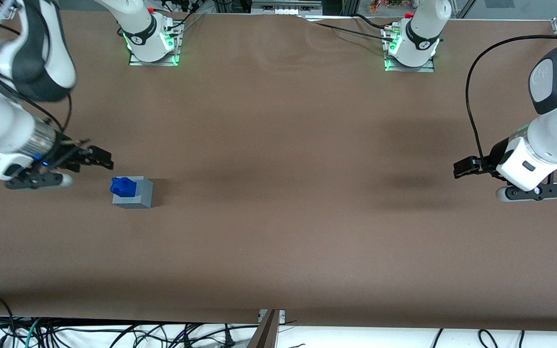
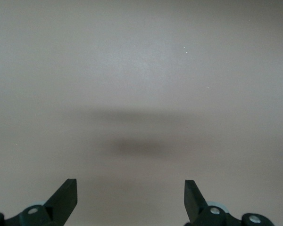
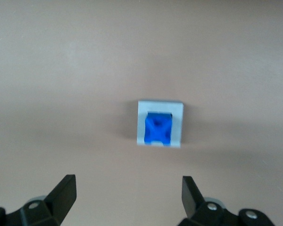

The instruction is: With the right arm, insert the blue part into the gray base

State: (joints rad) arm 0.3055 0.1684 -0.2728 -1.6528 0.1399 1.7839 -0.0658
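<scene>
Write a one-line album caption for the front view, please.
Blue part sits in the gray base; the open, empty gripper hovers beside them.

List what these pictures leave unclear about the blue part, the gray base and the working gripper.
- Blue part in gray base: how deep it sits; the recess hides its lower half in both views.
- Gripper, open, beside the base: fingertip height above the table; the front view looks steeply down.

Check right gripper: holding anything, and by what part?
Nothing. The gripper is open and empty, beside the gray base, where the blue part sits.
</scene>
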